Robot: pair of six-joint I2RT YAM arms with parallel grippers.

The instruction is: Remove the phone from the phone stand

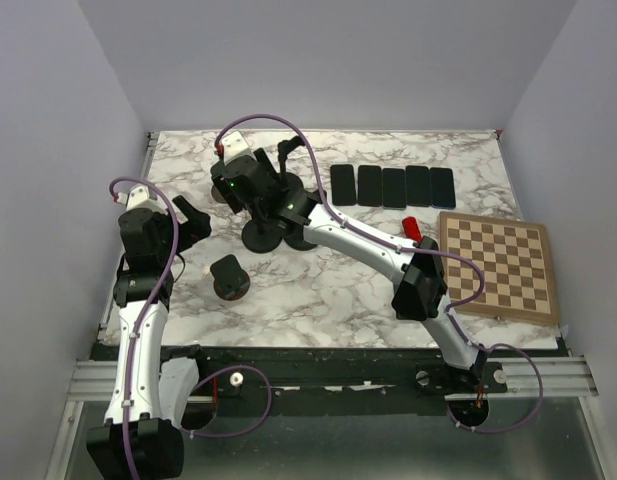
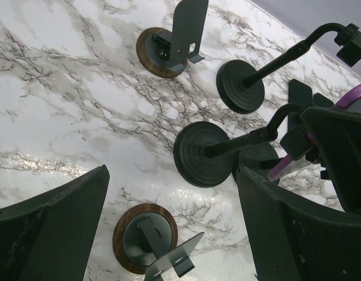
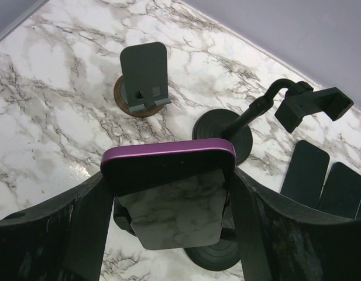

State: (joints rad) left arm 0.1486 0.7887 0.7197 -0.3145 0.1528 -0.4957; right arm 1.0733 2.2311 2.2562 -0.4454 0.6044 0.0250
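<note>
Grasp step: right gripper fingers hug the purple phone on its phone stand, hold unconfirmed; left gripper gapes empty. Next: clamp firmly, lift clear.

White arm links, black joints, purple cables

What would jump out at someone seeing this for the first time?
A purple-edged phone sits between the right gripper's fingers, among black stands mid-table. Five dark phones lie in a row toward the far edge, and a chessboard lies at the right.
</note>
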